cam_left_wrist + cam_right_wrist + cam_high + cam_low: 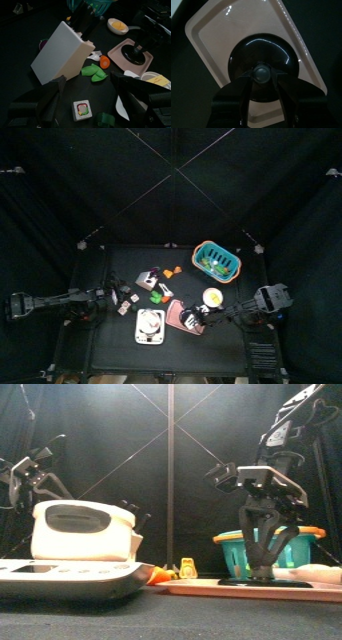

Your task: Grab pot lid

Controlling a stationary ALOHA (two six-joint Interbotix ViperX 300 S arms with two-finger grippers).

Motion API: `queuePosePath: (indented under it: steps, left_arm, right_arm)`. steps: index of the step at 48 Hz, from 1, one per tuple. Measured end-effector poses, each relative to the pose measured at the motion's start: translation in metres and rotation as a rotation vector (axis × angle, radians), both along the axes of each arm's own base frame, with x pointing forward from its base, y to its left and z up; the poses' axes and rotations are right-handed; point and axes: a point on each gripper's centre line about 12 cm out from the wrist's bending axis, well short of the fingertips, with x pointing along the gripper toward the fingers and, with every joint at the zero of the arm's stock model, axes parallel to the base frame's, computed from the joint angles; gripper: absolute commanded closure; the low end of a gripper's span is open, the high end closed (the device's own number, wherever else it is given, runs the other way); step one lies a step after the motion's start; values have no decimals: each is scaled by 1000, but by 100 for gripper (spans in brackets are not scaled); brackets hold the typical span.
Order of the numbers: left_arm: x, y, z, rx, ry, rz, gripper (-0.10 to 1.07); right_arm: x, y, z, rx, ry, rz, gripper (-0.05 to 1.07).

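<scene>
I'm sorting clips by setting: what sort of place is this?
Probably a robot test cell set up as a play kitchen: black curtains pen in a small table, and the right tool works at a black pot lid on a pink tray.

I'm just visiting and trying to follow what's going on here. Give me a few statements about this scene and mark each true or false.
1. The black pot lid lies on a pink tray. True.
2. The right gripper is at the lid's knob. True.
3. The teal basket sits on the pink tray. False: it stands apart, farther back on the table.
4. The left gripper holds the lid. False: it hangs away from it, open.
</scene>
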Motion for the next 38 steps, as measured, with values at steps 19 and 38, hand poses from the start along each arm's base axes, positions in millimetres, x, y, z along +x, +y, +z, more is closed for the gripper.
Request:
queuePosePath:
  steps: [19,38]
  left_arm:
    - [0,0,-1,-1,1,0,-6]
    - [0,0,-1,-1,3,0,-6]
  right_arm:
    - [0,1,-7,5,10,5,29]
    - [0,0,-8,10,14,-3,45]
